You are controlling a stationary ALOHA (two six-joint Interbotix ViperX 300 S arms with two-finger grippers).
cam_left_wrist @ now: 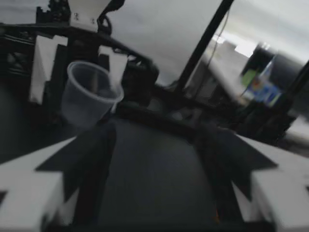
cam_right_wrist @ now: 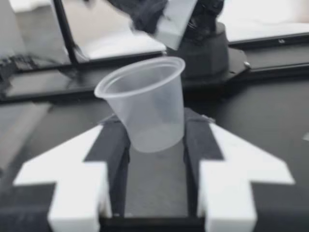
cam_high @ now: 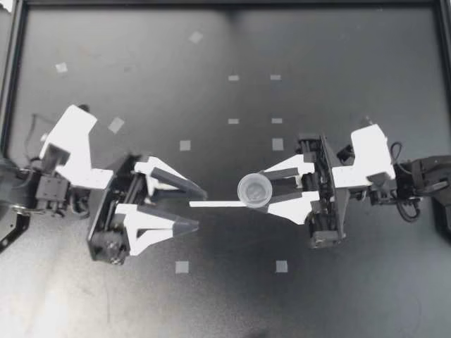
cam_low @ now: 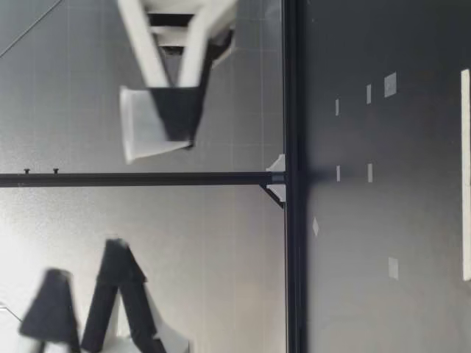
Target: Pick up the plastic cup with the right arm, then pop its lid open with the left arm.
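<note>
1. While the black tabletop [cam_high: 225, 303] carries only flat markings, both arms hang above its middle, coming in from the left and right edges.
2. My left gripper [cam_high: 199, 208] has its fingers spread wide with nothing between them. It points across at the cup and stays apart from it.
3. My right gripper [cam_high: 257, 190] pinches a small clear plastic cup [cam_high: 254, 190] from two sides, low on its wall.
4. That cup is mouth up, slightly tilted, and raised well above the tabletop, about midway between the left and right edges.
5. Below, a thin white strip [cam_high: 215, 203] lies flat between the grippers.
6. Small pale tape squares [cam_high: 182, 267] dot the surface.
</note>
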